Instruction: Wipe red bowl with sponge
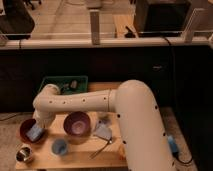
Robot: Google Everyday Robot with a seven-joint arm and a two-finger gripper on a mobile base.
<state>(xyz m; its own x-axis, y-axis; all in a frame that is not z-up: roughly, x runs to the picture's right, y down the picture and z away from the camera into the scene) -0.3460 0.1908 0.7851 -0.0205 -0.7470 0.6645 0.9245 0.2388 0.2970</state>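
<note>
Gripper (38, 126) at lower left of frame, down over the red bowl (26, 129); jaws hidden by the arm's wrist, can't tell open or closed. Sponge (35, 133) sits in the bowl's right half, right under the gripper end; contact between them can't be told. Bowl is on the table (80, 159) at its left edge. White arm (90, 102) runs from the big shoulder at center right across to the left, bends down at the elbow near left middle. Purple bowl (77, 124) just right of the red bowl, center of table. Blue cup (60, 146) in front of the purple bowl, lower left. Metal cup (24, 153) at bottom left corner. Grey-blue cloth (103, 131) right of the purple bowl, not touching the arm base. Green bin (64, 84) behind the arm, upper left of table.
</note>
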